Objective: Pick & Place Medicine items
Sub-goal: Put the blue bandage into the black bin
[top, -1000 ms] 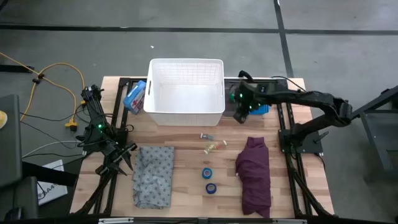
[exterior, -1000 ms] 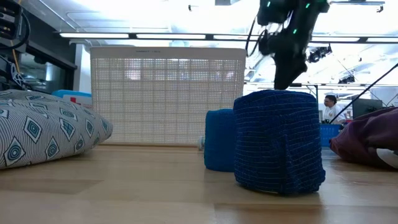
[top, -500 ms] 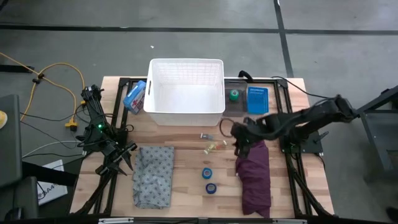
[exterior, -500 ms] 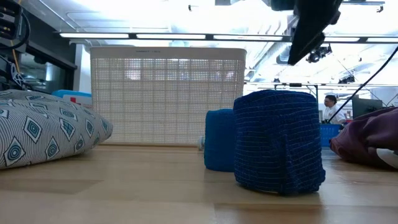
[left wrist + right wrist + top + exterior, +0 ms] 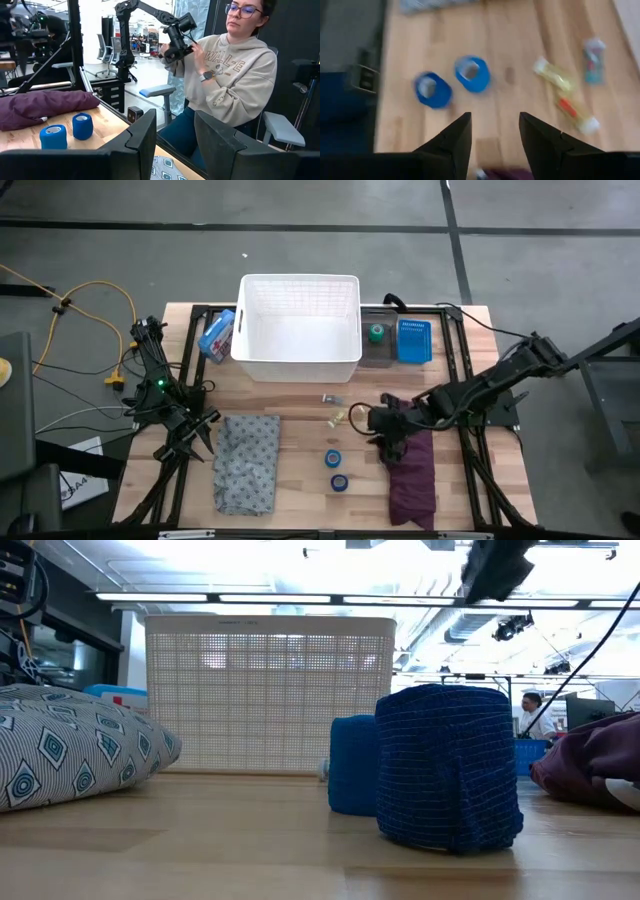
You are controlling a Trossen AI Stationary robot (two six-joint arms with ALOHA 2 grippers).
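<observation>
Right arm reaches mid-table with parted, empty jaws toward the loose medicine items.

The right gripper [image 5: 385, 427] hovers at the far-left end of the purple cloth [image 5: 411, 475]. The yellowish tube [image 5: 555, 76] lies just ahead of it, its long axis apparently slanting across the jaws' gap (the wrist view is blurred). The two blue rolls [image 5: 334, 459] sit farther off toward the grey patterned cloth [image 5: 247, 461], and the vial-like piece [image 5: 331, 399] lies nearer the white basket [image 5: 298, 367]. The green roll [image 5: 376, 333] rests in a tray behind. Nothing blocks the reach. The left gripper [image 5: 200, 437] waits well apart, jaws parted, empty.
</observation>
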